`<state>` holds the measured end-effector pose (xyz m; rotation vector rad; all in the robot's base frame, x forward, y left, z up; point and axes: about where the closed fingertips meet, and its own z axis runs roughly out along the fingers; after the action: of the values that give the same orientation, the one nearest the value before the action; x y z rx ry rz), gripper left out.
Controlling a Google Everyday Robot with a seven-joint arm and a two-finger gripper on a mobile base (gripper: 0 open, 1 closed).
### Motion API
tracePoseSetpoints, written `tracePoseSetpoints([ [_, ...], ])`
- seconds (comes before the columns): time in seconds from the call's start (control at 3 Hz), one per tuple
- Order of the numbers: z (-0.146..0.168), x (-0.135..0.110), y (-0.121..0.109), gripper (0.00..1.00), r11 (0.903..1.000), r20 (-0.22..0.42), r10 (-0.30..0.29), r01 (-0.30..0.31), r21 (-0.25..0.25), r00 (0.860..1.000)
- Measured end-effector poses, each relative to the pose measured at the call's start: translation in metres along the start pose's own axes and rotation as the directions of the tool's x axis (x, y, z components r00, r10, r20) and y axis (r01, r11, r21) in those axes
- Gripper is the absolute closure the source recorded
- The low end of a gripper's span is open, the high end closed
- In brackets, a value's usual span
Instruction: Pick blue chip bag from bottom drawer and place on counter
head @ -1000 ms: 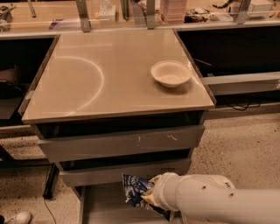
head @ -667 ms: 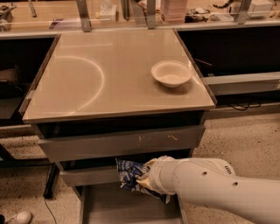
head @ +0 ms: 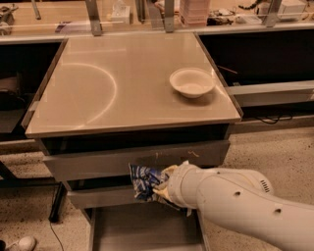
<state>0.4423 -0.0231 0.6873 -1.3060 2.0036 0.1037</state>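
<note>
The blue chip bag (head: pixel 143 182) is a crinkly dark-blue foil bag with white lettering. My gripper (head: pixel 159 187) is shut on it and holds it in the air in front of the two grey-fronted drawers, above the open bottom drawer (head: pixel 142 230). The white arm reaches in from the lower right. The beige counter (head: pixel 98 88) with its curved arc mark lies above, behind the bag. The gripper's fingers are mostly hidden behind the bag and the wrist.
A white bowl (head: pixel 192 83) stands on the counter's right side. The scratched upper drawer front (head: pixel 98 164) is shut. A far wooden shelf (head: pixel 147 14) holds clutter. A cable and a metal leg run along the floor at left (head: pixel 56 206).
The arm has lifted the chip bag up out of the bottom drawer, from just above its floor to the level of the middle drawer fronts.
</note>
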Motion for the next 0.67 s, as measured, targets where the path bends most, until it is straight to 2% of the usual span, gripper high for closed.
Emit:
tracePoseSetpoints([
  [0.33,-0.027,-0.046,-0.034,1.0,0.995,0.046,-0.079,0.076,0.065,0.996],
  [0.67,-0.043,-0.099,-0.062,1.0,0.9816,0.081,-0.172,0.164,0.098,0.982],
])
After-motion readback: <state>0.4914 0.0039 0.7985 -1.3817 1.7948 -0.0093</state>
